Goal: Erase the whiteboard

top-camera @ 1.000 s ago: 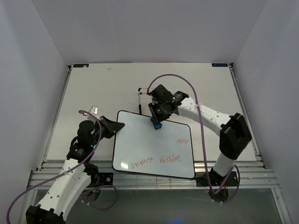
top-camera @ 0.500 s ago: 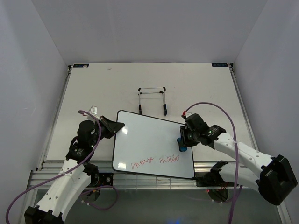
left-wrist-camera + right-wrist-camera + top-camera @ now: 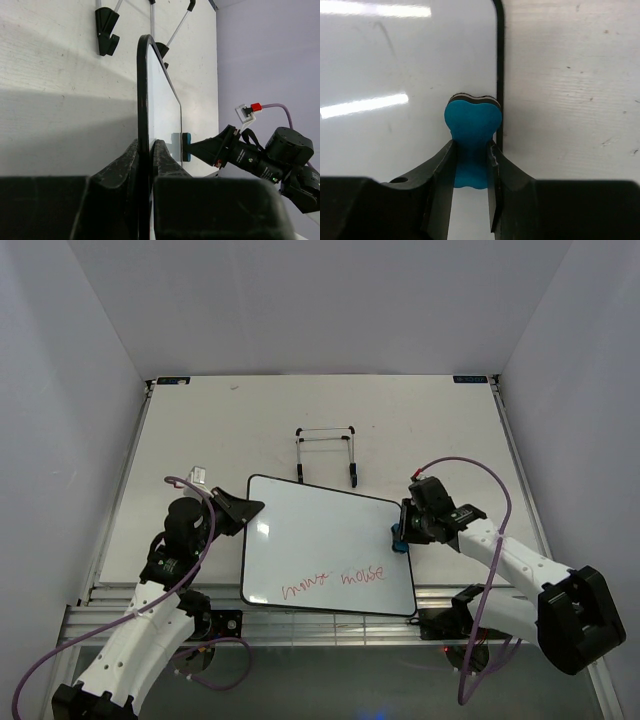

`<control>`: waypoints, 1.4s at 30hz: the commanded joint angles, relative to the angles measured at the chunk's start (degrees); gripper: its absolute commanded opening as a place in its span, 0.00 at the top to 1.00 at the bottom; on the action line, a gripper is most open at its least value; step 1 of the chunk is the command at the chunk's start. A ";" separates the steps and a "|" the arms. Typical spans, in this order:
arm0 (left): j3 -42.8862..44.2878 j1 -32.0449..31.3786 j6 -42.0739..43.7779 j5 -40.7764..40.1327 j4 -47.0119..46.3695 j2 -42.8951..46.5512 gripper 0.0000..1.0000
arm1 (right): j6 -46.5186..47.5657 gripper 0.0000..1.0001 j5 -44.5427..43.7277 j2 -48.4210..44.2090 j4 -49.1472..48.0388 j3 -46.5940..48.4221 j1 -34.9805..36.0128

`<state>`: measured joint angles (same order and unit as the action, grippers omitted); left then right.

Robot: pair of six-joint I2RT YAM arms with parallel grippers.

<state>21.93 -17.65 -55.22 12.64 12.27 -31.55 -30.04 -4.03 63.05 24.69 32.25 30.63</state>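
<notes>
Low in the middle of the overhead view, the whiteboard (image 3: 320, 535) is held tilted, its left side raised off the table (image 3: 200, 420). It is glossy white, with a thin black rim and rounded corners. Red handwritten words (image 3: 335, 583) run along its near edge; the rest looks clean. The left gripper (image 3: 252, 508) pinches the rim near the upper left corner. At the right edge, the right gripper (image 3: 404, 532) clamps a blue eraser (image 3: 471, 125) against the board, just inside the rim. A silver wire stand (image 3: 327, 452) sits just past the far edge.
</notes>
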 commanded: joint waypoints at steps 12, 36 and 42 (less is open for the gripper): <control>0.83 -0.54 8.55 0.10 1.88 -0.44 1.00 | 8.33 0.92 19.90 2.70 -5.16 -3.42 -5.50; 1.62 -0.54 8.29 -0.43 1.96 -1.59 1.00 | 13.87 0.92 10.12 18.42 -3.16 10.12 -7.78; 1.36 -0.54 8.11 -0.95 2.32 -1.32 1.00 | 14.31 0.92 0.19 21.93 2.64 8.88 -14.36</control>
<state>22.24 -17.74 -54.48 13.04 11.35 -32.88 -18.50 8.40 80.88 17.67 43.13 18.85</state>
